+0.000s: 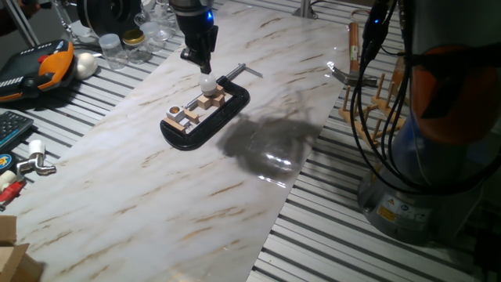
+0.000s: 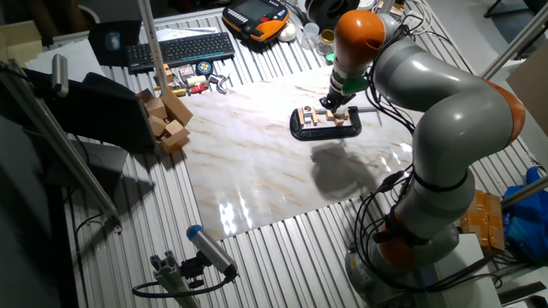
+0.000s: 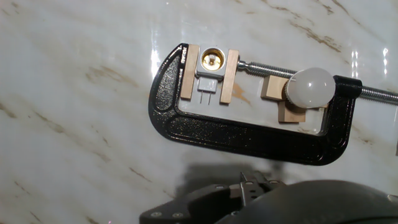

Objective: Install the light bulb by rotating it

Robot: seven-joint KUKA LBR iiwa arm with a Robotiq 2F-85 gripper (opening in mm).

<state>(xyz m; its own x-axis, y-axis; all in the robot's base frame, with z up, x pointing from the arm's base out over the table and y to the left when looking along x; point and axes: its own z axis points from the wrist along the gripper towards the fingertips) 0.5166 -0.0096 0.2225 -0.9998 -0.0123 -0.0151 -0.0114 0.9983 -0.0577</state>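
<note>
One light bulb (image 3: 310, 86) rests on small wooden blocks (image 3: 287, 99) inside the black clamp (image 3: 236, 129), near its screw end, toward the far edge of the marble tabletop (image 1: 156, 204). A brass socket (image 3: 211, 60) sits between two wooden pieces at the clamp's other end. Above the bulb hangs the gripper (image 1: 200, 56), touching nothing; its jaws are pressed together.

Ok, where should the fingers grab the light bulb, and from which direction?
Grip the light bulb across its round frosted globe, coming straight down from above. It stands on wooden blocks inside the black C-clamp, so only the globe is exposed.
</note>
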